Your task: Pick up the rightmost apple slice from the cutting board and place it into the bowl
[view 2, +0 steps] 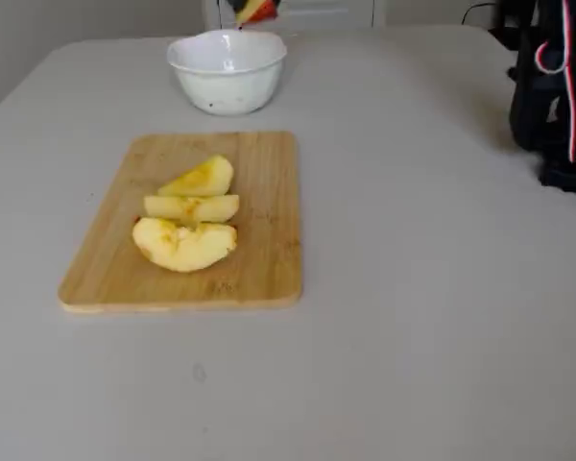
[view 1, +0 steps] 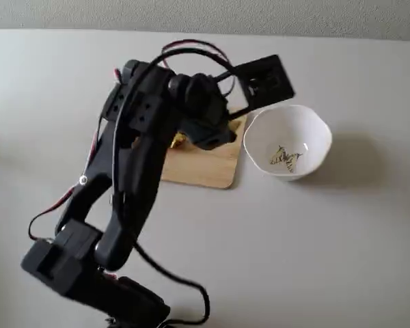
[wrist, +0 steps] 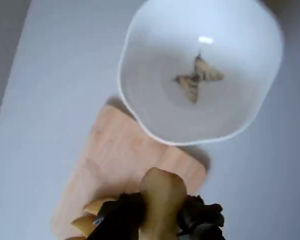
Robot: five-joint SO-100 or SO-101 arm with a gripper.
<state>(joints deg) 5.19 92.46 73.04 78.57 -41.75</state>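
In the wrist view my gripper (wrist: pixel 162 212) is shut on the rightmost apple slice (wrist: pixel 162 192), a pale yellow-green wedge standing up between the black fingers. It hangs above the cutting board (wrist: pixel 120 155), near the board's end that faces the bowl (wrist: pixel 200 70). The white bowl has a wavy rim and a butterfly mark inside, and it holds nothing. In a fixed view the slice's tip (view 2: pixel 254 10) shows at the top edge, over the bowl (view 2: pixel 228 69). Three yellow slices (view 2: pixel 187 216) lie on the board (view 2: pixel 259 269).
My black arm (view 1: pixel 143 150) leans over the board (view 1: pixel 208 167) and hides most of it; the bowl (view 1: pixel 287 140) stands just right of the board. The arm's base with red wires (view 2: pixel 557 86) sits at the right edge of the grey table.
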